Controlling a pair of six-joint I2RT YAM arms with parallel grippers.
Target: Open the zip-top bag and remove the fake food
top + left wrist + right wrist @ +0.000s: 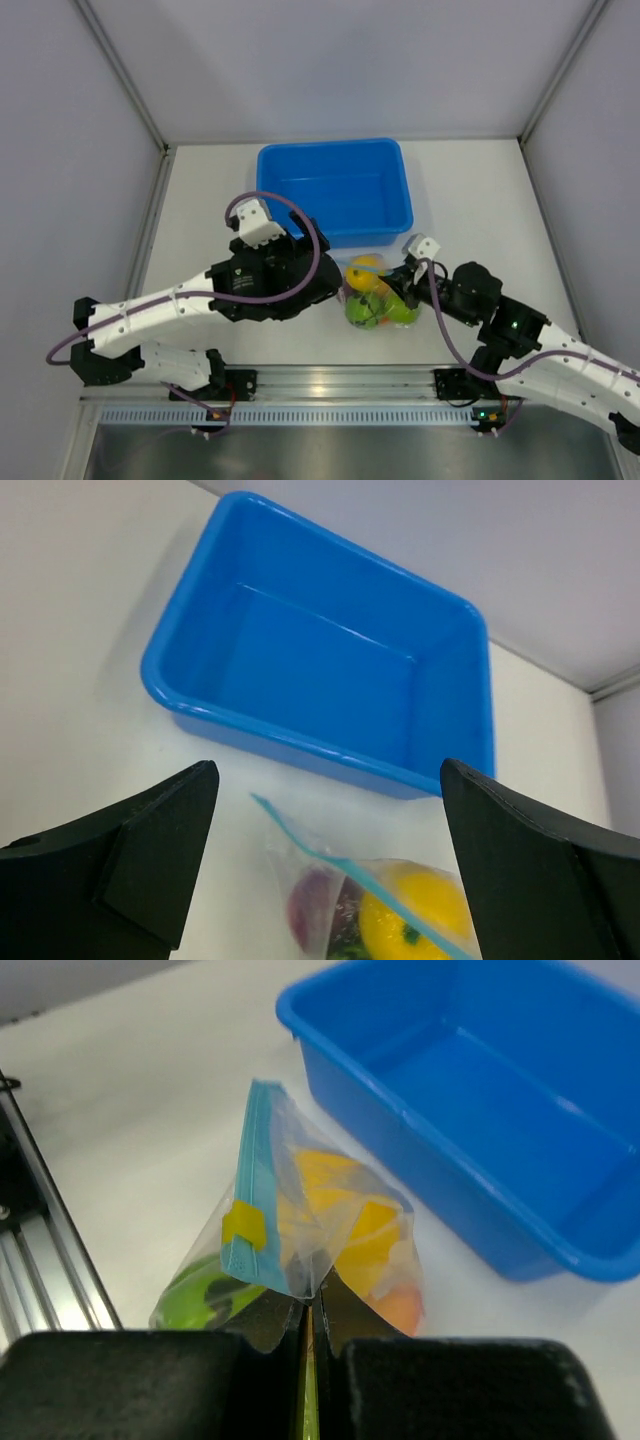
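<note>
Blue tub (330, 148) just behind the zip-top bag (300, 1200), its teal zipper edge seemingly upright; right gripper (312, 1305) clamps its plastic, left gripper (328, 775) gapes wide

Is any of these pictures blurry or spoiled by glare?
Top view: evenly lit, one bright glare patch on the metal rail. Left wrist view: the left hand's black fingers look sharp, the blue tub slightly soft. Right wrist view: the zip-top bag glints slightly, nothing washed out.
</note>
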